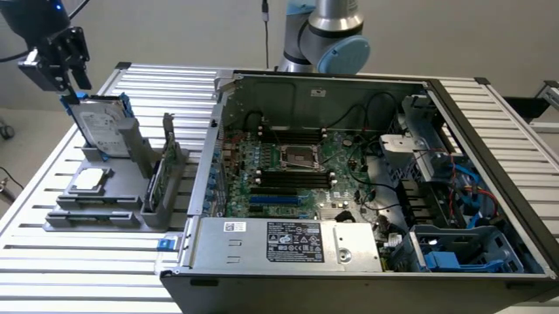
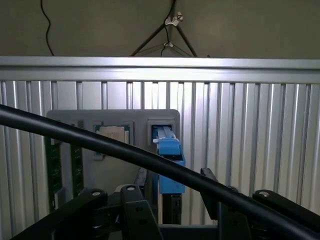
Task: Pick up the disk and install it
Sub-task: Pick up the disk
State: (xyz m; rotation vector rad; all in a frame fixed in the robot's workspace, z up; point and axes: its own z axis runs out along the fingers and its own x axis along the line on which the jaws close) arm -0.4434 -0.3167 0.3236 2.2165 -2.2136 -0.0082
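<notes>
So, progress: early by my reading; the disk (image 1: 103,127) is not yet lifted and not yet in the computer case (image 1: 332,98); both the pick-up and the install are left to do

Counter (image 1: 52,275): slatted metal, carrying the case and a grey holder (image 1: 131,176)

Case: open, across the centre and right of the exterior view; inside lie a green motherboard (image 1: 297,176), a boxed power supply (image 1: 288,241) along the near edge, and a grey cage (image 1: 463,245) with a blue part at the lower right corner

Holder: at the exterior view's left, beside the case; it keeps the disk, a green card (image 1: 156,180) and a square silver chip (image 1: 90,180), each in its own slot

Disk: standing upright on edge in the holder's rear slot, blue rails on both sides; in the wrist view its blue top edge (image 2: 167,150) rises between the fingers

Tool (image 1: 77,90): upper left of the exterior view, just above the disk's top edge; jaws spread wide, one to each side of the disk, gripping nothing that I can see

Card: upright in a narrow slot on the holder's case-side edge

Chip: flat in a shallow square recess, in front of the disk
</notes>
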